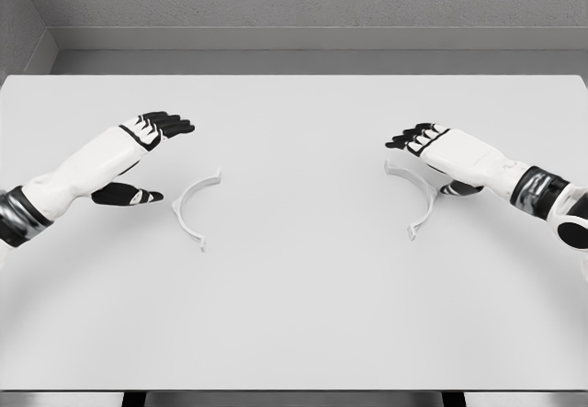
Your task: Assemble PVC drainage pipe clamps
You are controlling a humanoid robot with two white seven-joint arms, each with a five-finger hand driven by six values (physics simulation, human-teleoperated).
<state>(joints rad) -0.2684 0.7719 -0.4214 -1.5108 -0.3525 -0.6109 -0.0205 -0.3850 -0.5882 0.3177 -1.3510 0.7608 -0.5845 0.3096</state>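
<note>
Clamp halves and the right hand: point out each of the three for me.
Left clamp half (186, 207): head view, middle of its curved band.
Right clamp half (425, 203): head view, curved band just below the hand.
Right hand (450, 154): head view, back of the palm.

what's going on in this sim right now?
A two-armed robot is at a white table with two white half-ring clamp pieces lying apart. The left hand is open beside the left clamp half; the right hand is open just over the right clamp half. Neither piece is gripped.
</note>
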